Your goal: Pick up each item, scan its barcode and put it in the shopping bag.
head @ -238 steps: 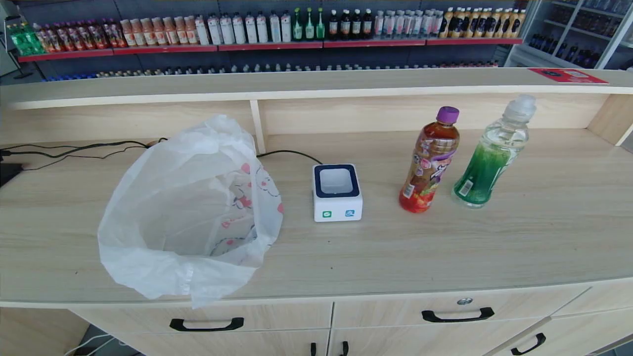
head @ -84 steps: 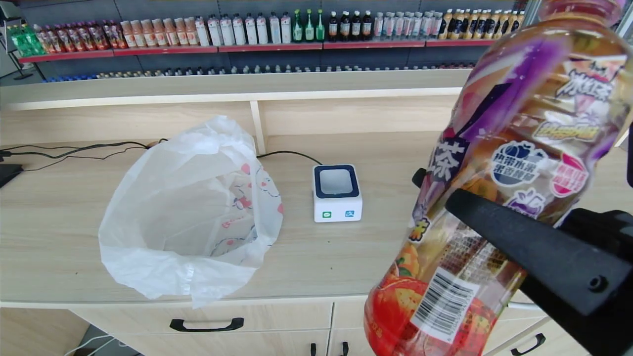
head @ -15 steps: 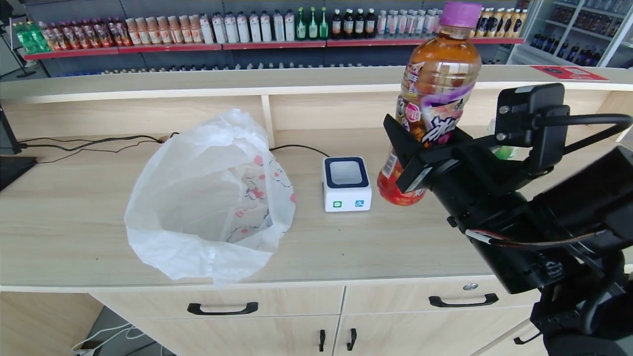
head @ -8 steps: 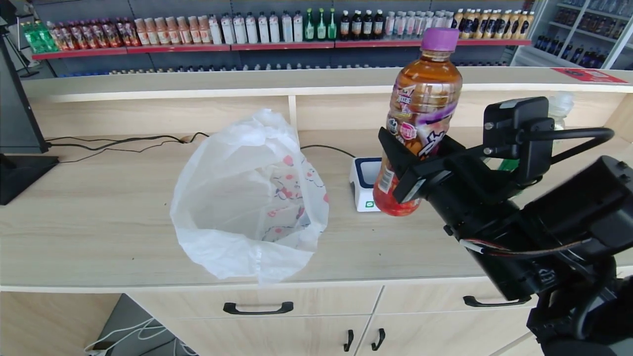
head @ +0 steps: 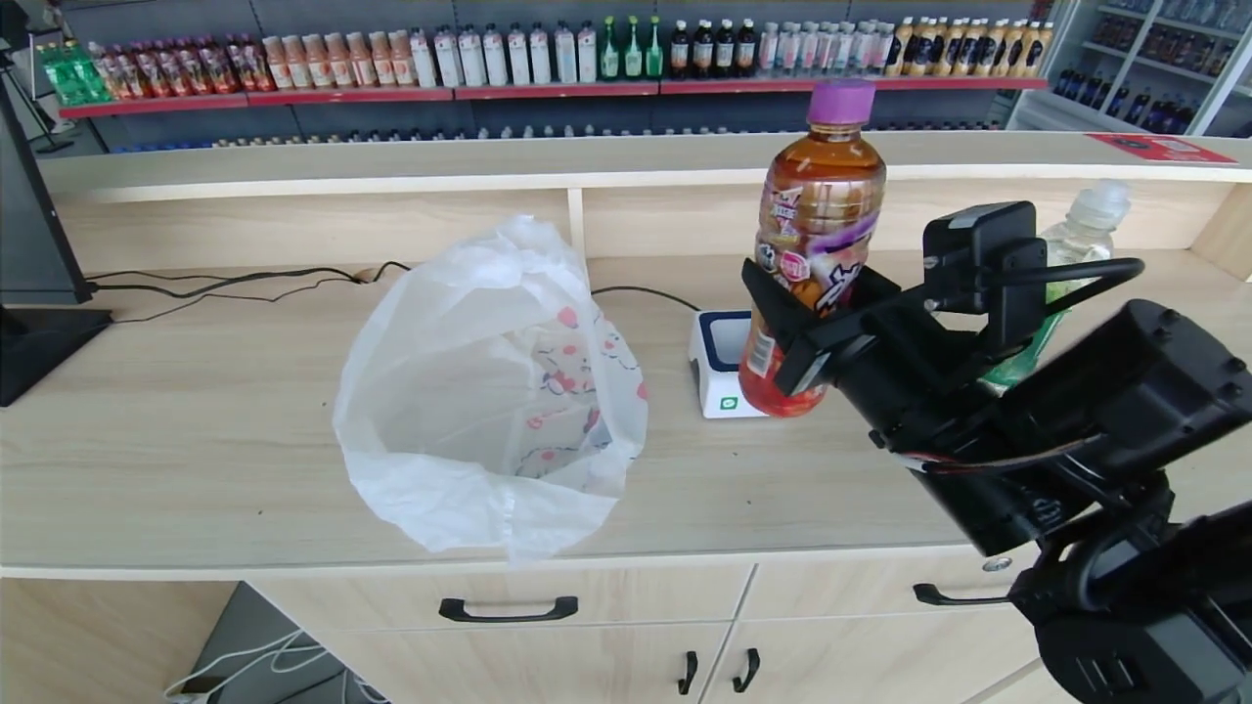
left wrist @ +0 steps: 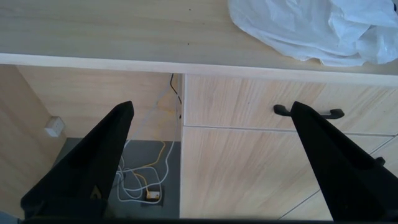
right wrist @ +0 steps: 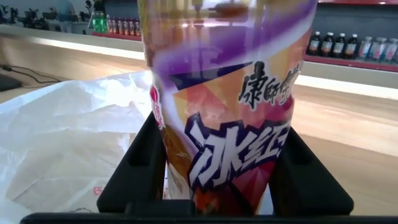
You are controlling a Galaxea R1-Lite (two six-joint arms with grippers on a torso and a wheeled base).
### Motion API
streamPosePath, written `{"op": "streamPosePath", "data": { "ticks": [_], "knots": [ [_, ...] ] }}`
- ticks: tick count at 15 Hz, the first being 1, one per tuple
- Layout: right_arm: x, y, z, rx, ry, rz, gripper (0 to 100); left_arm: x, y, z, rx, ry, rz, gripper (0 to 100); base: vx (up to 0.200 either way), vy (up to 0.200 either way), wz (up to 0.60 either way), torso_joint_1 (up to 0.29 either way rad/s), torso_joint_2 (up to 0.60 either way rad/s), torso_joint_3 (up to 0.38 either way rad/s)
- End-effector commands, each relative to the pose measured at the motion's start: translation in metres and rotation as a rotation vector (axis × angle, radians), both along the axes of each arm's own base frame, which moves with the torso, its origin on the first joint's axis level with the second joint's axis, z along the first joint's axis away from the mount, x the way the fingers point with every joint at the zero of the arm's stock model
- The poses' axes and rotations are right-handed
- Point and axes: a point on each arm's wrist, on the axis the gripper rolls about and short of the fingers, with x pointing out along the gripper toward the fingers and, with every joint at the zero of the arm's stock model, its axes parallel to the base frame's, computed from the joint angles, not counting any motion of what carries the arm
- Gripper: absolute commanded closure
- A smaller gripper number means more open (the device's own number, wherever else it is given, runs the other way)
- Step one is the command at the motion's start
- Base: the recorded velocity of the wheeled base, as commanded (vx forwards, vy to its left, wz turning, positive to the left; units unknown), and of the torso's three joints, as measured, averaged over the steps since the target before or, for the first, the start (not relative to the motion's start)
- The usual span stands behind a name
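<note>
My right gripper [head: 817, 318] is shut on the purple-capped tea bottle [head: 814, 244], holding it upright just in front of the white barcode scanner [head: 717, 367], partly covering it. In the right wrist view the tea bottle [right wrist: 227, 106] stands between the black fingers [right wrist: 134, 162], with the shopping bag [right wrist: 68, 137] beyond. The white shopping bag [head: 489, 381] stands open on the counter, left of the scanner. A green-labelled clear bottle [head: 1061, 264] stands behind my right arm. My left gripper [left wrist: 211, 162] hangs open just in front of the counter edge, facing the drawers, with the shopping bag [left wrist: 317, 28] at the top of its view.
The wooden counter [head: 176, 430] has a raised back ledge [head: 391, 161] and a divider behind the bag. Black cables [head: 225, 284] run along the back left, and a dark stand base [head: 39, 332] sits at far left. Drawer handles [head: 507, 611] are below the front edge.
My right gripper carried the tea bottle a little left and up, to just in front of the scanner. The head camera also shifted, so the bag and counter appear moved to the right.
</note>
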Motion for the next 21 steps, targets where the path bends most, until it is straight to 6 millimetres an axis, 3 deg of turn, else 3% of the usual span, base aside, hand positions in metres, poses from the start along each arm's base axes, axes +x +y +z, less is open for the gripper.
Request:
{"op": "streamPosePath", "data": {
  "ticks": [1,11,13,19,21],
  "knots": [
    [0.015,0.003,-0.008,-0.027,-0.002,0.011,100,0.0,0.0,0.0,0.0,0.0,0.0,0,0.0,0.0,0.0,0.0,0.0,0.0],
    [0.072,-0.01,-0.015,-0.155,-0.121,0.06,100,0.0,0.0,0.0,0.0,0.0,0.0,0,0.0,0.0,0.0,0.0,0.0,0.0],
    [0.09,-0.02,-0.017,-0.297,-0.233,0.064,100,0.0,0.0,0.0,0.0,0.001,0.0,0,0.0,0.0,0.0,0.0,0.0,0.0],
    [0.121,-0.02,-0.009,-0.375,-0.396,0.071,100,0.0,0.0,0.0,0.0,0.0,0.0,0,0.0,0.0,0.0,0.0,0.0,0.0],
    [0.121,-0.021,-0.009,-0.392,-0.409,0.07,100,0.0,0.0,0.0,0.002,0.0,0.0,0,0.0,0.0,0.0,0.0,0.0,0.0]
  ]
}}
